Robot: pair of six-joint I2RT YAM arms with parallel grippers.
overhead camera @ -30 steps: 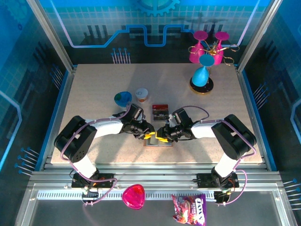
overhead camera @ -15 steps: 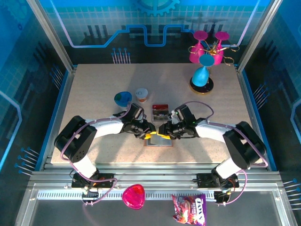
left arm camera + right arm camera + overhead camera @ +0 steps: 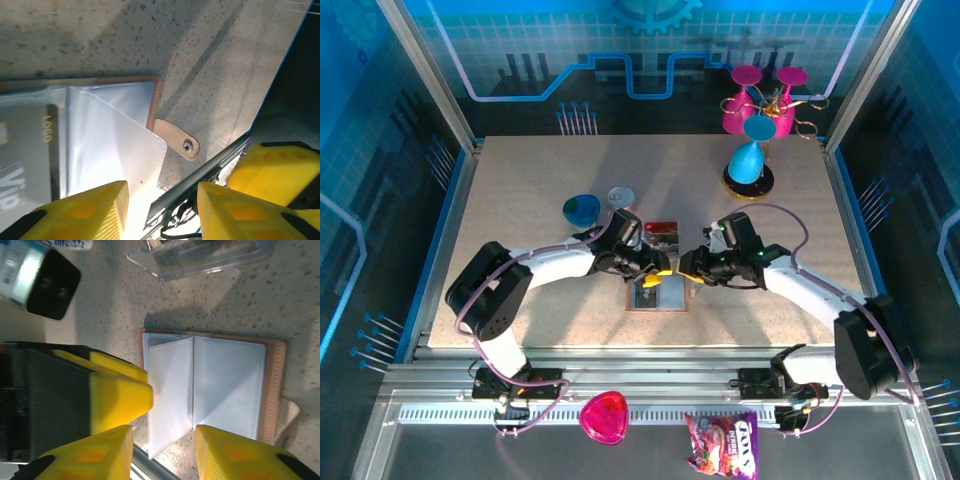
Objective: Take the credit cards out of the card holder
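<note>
The card holder is lying open and flat on the table, toward the near edge, with its tan rim facing out and its pale inner sleeves facing up. From the left wrist, one clear sleeve is showing a grey card tucked inside it, gold and pale lettering reading through the plastic. The sleeves beside it are looking pale and glossy, and I cannot tell whether anything is sitting in them. The holder's snap strap is sticking out loose past the rim onto the table.

Just beyond the holder, a clear plastic container is standing on the table, holding a dark card with red bands. Farther back to the left, a small can and a blue bowl are sitting side by side, and their contents are not showing clearly.

The left gripper is hanging over the far left part of the holder, its yellow jaws standing apart and gripping nothing. The right gripper is hanging over the far right part, tip to tip with the left one, its jaws also spread and pinching nothing, with the holder's sleeves lying in view between them
</note>
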